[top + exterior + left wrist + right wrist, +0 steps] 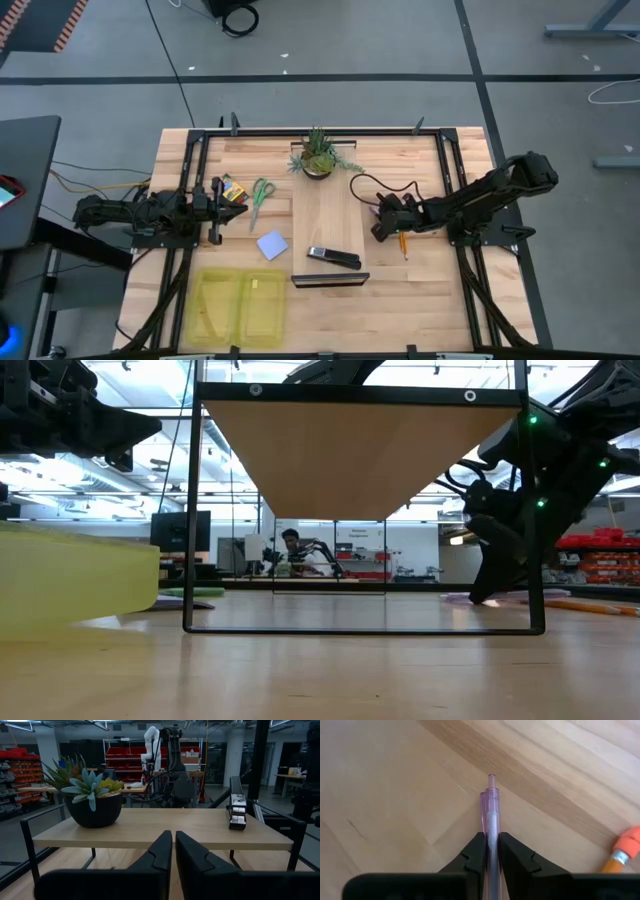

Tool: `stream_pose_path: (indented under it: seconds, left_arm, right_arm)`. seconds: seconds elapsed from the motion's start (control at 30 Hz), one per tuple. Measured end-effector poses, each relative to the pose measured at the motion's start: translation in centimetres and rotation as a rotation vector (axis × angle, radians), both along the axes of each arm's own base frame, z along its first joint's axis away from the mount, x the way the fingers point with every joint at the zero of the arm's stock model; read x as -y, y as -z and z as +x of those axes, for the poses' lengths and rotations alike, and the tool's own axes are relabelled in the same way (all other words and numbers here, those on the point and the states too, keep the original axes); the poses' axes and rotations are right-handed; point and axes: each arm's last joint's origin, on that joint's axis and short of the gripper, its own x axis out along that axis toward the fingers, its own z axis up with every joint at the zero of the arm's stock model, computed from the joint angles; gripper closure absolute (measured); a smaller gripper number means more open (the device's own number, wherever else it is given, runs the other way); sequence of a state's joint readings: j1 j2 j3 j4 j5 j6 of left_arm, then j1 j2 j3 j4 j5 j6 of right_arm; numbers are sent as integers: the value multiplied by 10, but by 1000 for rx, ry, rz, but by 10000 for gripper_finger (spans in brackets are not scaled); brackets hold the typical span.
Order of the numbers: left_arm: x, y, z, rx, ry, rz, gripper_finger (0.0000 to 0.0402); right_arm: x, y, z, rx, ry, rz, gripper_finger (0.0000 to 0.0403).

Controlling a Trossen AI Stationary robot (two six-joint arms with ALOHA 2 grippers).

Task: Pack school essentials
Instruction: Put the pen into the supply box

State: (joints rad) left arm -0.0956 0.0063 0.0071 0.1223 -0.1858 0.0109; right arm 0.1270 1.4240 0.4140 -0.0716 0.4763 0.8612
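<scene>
the right gripper [492,851] is down on the table at about 3 o'clock from the raised wooden shelf [328,225], and its jaws are closed on the thin purple pen [491,812]. in the right wrist view the pen runs straight between the two fingers, with its tip sticking out ahead over bare tabletop. an orange pencil [403,243] lies just beside the gripper, its eraser end showing at the edge of the wrist view.

the step in hand looks like the pick-up of the pen. the grip appears centred, so a straight lift should keep the pen from swinging or slipping; dragging it sideways would risk knocking the pencil. the likely target is the yellow tray [236,307] at about 7 o'clock on the table, well apart from the pen, so the carry has to clear the shelf and the black stapler [333,257] on it.

the left gripper [173,851] hovers at about 9 o'clock, jaws shut and empty, facing the middle of the shelf. near it lie the crayon box [234,189], the green-handled scissors [260,197] and the pale blue note pad [272,245], all outside the tray.
</scene>
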Motion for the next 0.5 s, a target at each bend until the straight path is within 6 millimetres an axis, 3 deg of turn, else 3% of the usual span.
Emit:
stream_pose_path:
  seconds: [0.5]
  left_arm:
    - [0, 0, 0, 0, 1, 0, 375]
  right_arm:
    - [0, -17, -7, 52, 5, 28, 345]
